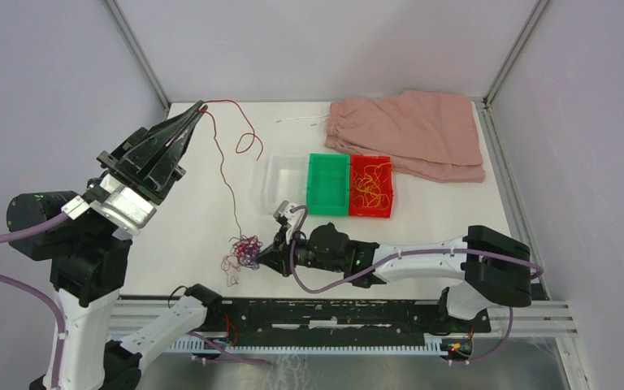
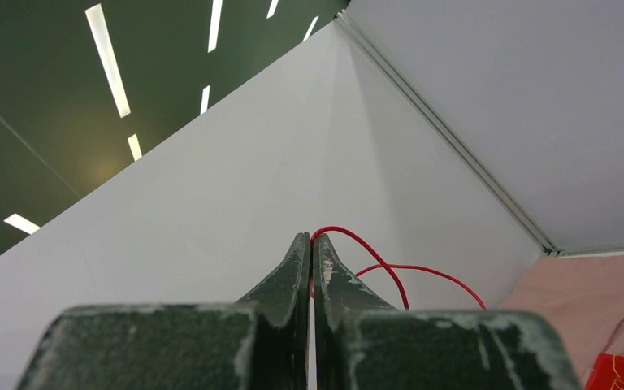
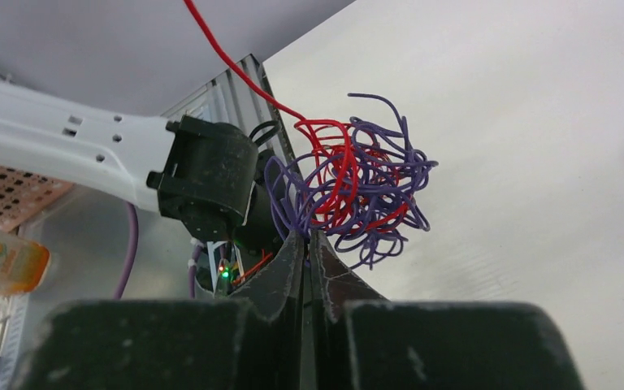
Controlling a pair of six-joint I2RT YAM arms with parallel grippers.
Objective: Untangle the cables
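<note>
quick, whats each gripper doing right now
left gripper: closed, holding the red cable.
right gripper: closed on the purple-and-red clump.

Overhead view. Left gripper (image 1: 201, 108), raised at rear-left w/ fingers pinched together, holds one end of a long red cable (image 1: 229, 180). The cable loops, then runs down to a purple-and-red clump (image 1: 244, 251) held above the white tabletop (image 1: 187, 219). Right gripper (image 1: 265, 256) lies low, touching the clump's right side. Behind, in a row: clear bin (image 1: 283, 175), green bin (image 1: 328, 183), red bin (image 1: 370, 214) w/ yellow-orange cables (image 1: 370, 191). Pink cloth (image 1: 422, 130) at rear-right.
</note>
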